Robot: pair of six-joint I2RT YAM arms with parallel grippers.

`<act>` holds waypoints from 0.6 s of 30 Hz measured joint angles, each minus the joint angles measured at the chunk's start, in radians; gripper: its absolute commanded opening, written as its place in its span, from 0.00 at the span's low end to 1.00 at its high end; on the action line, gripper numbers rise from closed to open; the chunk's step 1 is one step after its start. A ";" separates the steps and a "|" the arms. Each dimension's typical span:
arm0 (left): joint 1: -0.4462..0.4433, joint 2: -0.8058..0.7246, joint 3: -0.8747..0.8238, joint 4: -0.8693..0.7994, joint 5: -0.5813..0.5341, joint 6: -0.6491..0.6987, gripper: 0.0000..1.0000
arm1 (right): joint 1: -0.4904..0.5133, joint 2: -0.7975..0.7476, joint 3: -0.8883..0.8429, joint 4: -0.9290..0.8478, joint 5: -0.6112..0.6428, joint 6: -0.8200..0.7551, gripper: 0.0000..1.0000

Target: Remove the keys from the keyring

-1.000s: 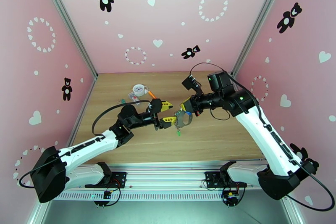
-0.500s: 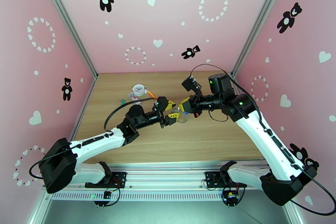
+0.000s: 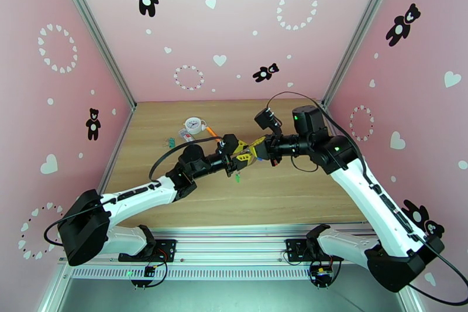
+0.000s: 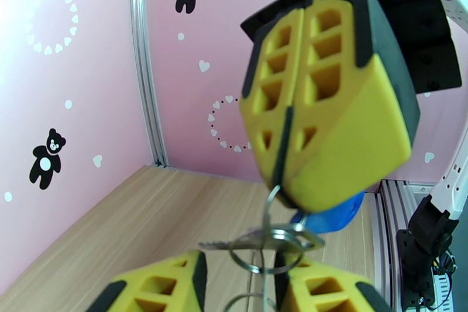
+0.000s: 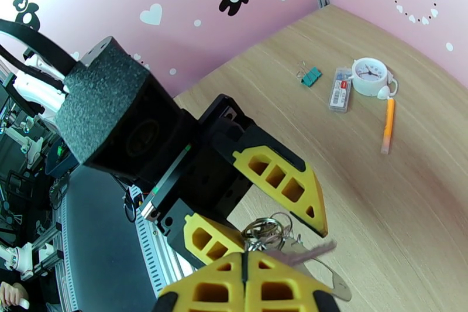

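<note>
Pinching the keyring (image 5: 264, 229) tight, right hand (image 4: 285, 188), keys (image 4: 234, 244) hanging between parted fingers of left hand (image 5: 281, 236)

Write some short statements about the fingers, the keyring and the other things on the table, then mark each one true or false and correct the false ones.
1. The right fingers are shut on the keyring. True.
2. The left fingers are pressed together. False: they stand apart, one on each side of the keyring.
3. A blue tag sits just below the right fingers. True.
4. The white clock stands between the arm bases. False: it is at the far left of the table, beside an orange pen.
5. The keyring lies flat on the table. False: it is held above it.
</note>
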 measured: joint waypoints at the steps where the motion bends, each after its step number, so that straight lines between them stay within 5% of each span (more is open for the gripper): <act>1: 0.000 0.000 0.002 0.000 -0.003 0.003 0.41 | 0.000 -0.002 -0.002 0.005 0.000 0.001 0.00; 9: -0.031 0.008 0.008 0.001 -0.036 0.028 0.49 | 0.000 -0.003 -0.016 0.019 0.003 0.009 0.00; 18: -0.032 0.022 0.008 0.008 -0.091 0.024 0.45 | 0.000 -0.005 -0.018 0.021 0.024 0.008 0.00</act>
